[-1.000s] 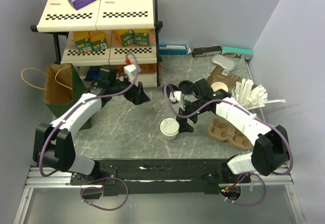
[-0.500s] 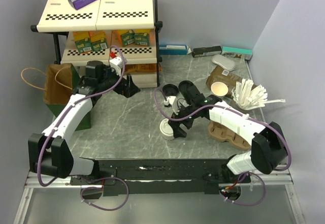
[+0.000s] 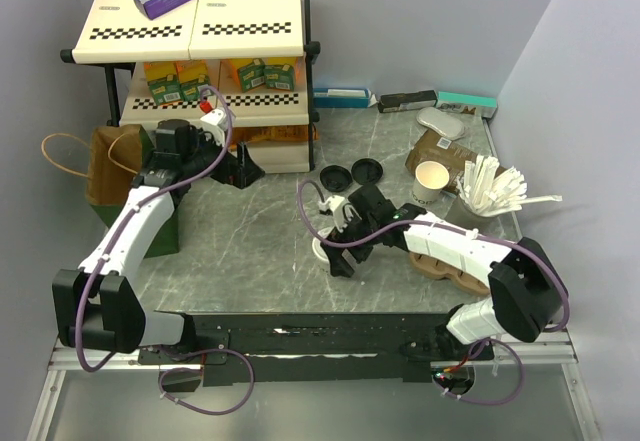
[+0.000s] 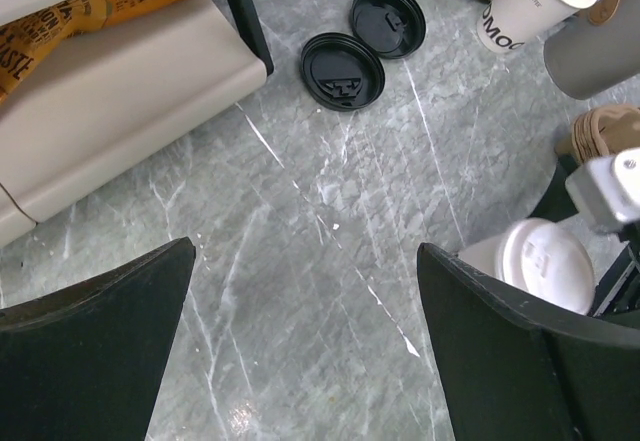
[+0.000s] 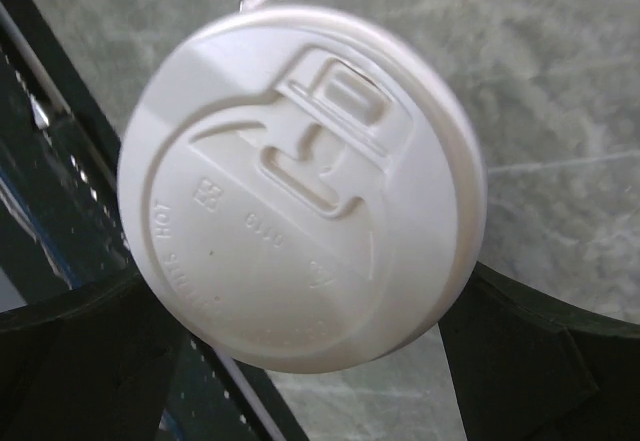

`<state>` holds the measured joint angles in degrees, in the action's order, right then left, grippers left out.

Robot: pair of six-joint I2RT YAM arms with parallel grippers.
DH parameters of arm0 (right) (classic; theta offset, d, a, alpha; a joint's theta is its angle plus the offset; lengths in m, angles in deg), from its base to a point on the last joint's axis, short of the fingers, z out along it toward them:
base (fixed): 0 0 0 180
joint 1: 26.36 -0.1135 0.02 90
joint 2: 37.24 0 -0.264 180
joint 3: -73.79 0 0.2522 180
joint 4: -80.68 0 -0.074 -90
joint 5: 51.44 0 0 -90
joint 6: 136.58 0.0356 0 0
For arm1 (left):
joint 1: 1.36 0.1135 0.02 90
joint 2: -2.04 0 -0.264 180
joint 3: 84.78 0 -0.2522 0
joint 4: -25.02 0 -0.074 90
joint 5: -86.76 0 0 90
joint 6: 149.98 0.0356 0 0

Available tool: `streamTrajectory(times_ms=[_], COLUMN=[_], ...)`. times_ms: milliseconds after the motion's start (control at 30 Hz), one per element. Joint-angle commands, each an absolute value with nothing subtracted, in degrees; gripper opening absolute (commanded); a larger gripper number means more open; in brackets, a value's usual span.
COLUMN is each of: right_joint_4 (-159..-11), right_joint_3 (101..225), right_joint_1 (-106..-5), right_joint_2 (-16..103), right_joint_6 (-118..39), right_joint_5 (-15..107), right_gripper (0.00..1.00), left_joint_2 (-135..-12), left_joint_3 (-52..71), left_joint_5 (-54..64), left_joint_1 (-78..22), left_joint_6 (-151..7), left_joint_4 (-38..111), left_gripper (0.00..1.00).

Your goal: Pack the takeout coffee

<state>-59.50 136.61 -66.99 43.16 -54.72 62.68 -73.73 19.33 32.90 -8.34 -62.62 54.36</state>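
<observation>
1. A white paper cup with a white plastic sip lid (image 5: 300, 186) stands upright on the grey marbled table (image 3: 260, 251), at lower centre of the overhead view, close to the table's near edge.
2. The right gripper (image 3: 338, 259) has its 2 black fingers spread wide, one on each side of this cup. The lid overhangs them in the wrist view, so I cannot tell whether they touch it.
3. The left gripper (image 4: 306, 261) is also spread wide and holds nothing. It hangs at upper left, near the shelf, well apart from the cup.
4. Risk: if one finger meets the cup first, it could shove or tip the cup toward the near edge.
5. Risk: a finger catching under the lid's rim could pop the lid off.
6. Risk: a hard squeeze could buckle the thin paper wall.
7. The brown moulded-pulp cup tray (image 3: 462, 277) lies at lower right, partly under the right arm. Lowered at a tilt, the cup could catch a well's rim and topple.
8. A second white paper cup, open-topped (image 3: 430, 179), and a grey tumbler of white sticks (image 3: 470, 206) stand just beyond the tray. A wide swing could knock them over.
</observation>
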Motion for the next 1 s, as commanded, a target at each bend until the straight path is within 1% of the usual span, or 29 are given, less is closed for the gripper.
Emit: streamTrajectory(times_ms=[0, 533, 733, 833, 967], right_joint_4=[-68.8, -75.9, -73.9, -72.5, -72.0], right_joint_3=[138.5, 152.6, 163.3, 170.7, 176.9], right_joint_1=[-67.1, -67.2, -67.1, -66.9, -66.5], right_joint_2=[45.0, 62.4, 71.9, 76.3, 80.9], right_joint_6=[-49.7, -47.2, -47.0, -46.8, -46.8], right_joint_5=[61.1, 58.9, 57.9, 57.0, 56.6], right_gripper=[1.00, 0.99, 1.00, 1.00, 1.00], left_joint_2=[-70.8, -63.5, -61.4, -60.7, -60.2], left_joint_3=[18.1, 22.2, 22.3, 22.1, 22.0], left_joint_5=[33.8, 33.2, 33.1, 33.0, 32.9], left_joint_1=[-7.9, -6.4, -5.6, -5.2, -4.7], left_joint_6=[-63.1, -63.8, -62.9, -62.7, -63.1], left_joint_4=[55.0, 58.5, 60.7, 61.6, 62.2], left_gripper=[1.00, 0.99, 0.99, 0.99, 0.99])
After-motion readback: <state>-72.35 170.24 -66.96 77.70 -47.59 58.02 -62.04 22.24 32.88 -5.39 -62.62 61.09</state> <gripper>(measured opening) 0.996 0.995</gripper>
